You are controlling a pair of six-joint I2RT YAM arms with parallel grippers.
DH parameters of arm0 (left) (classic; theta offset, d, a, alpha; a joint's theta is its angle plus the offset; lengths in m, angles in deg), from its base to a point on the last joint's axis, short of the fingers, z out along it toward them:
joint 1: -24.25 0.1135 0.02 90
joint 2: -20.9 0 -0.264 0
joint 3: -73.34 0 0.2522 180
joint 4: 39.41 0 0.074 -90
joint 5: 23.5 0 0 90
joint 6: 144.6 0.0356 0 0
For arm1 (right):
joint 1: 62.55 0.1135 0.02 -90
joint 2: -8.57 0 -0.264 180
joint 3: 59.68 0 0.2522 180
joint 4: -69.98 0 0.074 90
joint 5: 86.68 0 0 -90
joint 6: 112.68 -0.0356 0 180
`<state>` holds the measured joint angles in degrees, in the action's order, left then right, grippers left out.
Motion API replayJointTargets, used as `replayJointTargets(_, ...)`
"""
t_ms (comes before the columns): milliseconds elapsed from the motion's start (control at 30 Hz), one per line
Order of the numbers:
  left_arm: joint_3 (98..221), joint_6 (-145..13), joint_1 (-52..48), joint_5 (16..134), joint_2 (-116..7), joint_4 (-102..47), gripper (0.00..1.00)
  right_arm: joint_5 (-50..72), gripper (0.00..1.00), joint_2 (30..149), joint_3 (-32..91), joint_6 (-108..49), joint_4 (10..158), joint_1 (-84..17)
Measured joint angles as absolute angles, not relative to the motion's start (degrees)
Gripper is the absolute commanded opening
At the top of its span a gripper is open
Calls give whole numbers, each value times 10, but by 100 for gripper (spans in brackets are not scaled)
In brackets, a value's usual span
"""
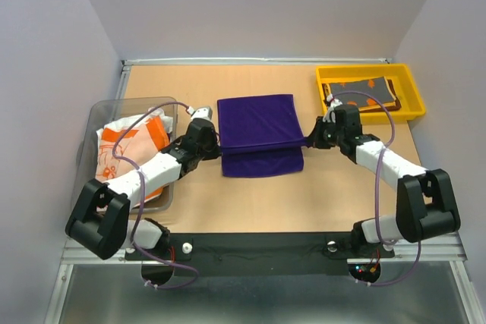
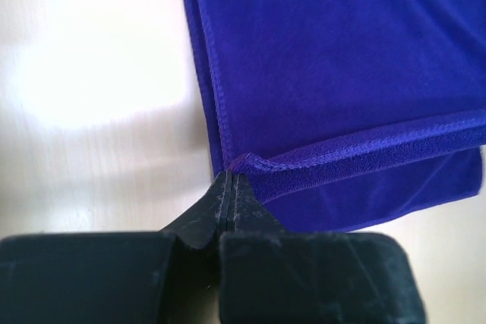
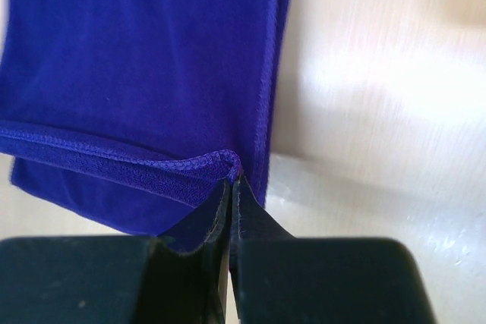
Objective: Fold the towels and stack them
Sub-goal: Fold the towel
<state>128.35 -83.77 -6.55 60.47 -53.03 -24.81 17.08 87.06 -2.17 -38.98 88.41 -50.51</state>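
Observation:
The deep purple towel (image 1: 258, 133) lies mid-table, its far edge lifted and carried over the rest. My left gripper (image 1: 215, 144) is shut on its left corner (image 2: 241, 162), the jaws pinched tight. My right gripper (image 1: 310, 139) is shut on its right corner (image 3: 228, 158). The lifted hem runs between the two grippers above the lower layer. An orange-and-white patterned towel (image 1: 130, 144) lies crumpled in the clear bin at left. A grey towel (image 1: 366, 96) with orange marks lies folded in the yellow tray. A plain orange towel is not in view.
The clear plastic bin (image 1: 105, 111) stands at the left, beside my left arm. The yellow tray (image 1: 410, 89) sits at the back right. Grey walls close in the table on three sides. Bare wood shows in front of the purple towel.

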Motion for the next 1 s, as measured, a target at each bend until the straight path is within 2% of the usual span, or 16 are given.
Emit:
replayJointTargets(233, 1249, -848, -74, 620, -611, -287, 2, 173, 2, 948, -38, -396, 891, -505)
replayJointTargets(300, 1244, -850, -76, 620, -623, -297, 9, 173, 5, 956, -38, -396, 892, -505)
replayJointTargets(367, 1240, -852, -78, 621, -625, -302, 17, 175, 15, 956, -40, -397, 892, -505)
replayJointTargets(400, 1237, -853, -79, 621, -624, -307, 27, 178, 25, 955, -41, -399, 892, -505)
replayJointTargets(467, 1229, -860, -82, 621, -614, -307, 40, 190, 35, 953, -46, -404, 891, -505)
replayJointTargets(500, 1223, -862, -84, 622, -605, -307, 58, 200, 41, 948, -51, -409, 893, -505)
replayJointTargets(533, 1216, -865, -86, 621, -592, -303, 65, 216, 45, 936, -61, -414, 895, -506)
replayJointTargets(567, 1208, -865, -88, 621, -575, -300, 79, 227, 48, 926, -68, -420, 896, -506)
replayJointTargets(600, 1198, -872, -92, 624, -548, -294, 84, 236, 50, 913, -75, -423, 898, -506)
replayJointTargets(700, 1171, -890, -106, 629, -452, -274, 91, 274, 56, 851, -91, -425, 933, -503)
replayJointTargets(733, 1166, -894, -109, 630, -423, -267, 92, 280, 61, 835, -91, -425, 942, -501)
replayJointTargets(833, 1152, -907, -114, 627, -310, -244, 95, 291, 64, 786, -75, -408, 978, -480)
replayJointTargets(1000, 1155, -909, -113, 594, -224, -212, 96, 258, 65, 796, -3, -367, 1009, -408)
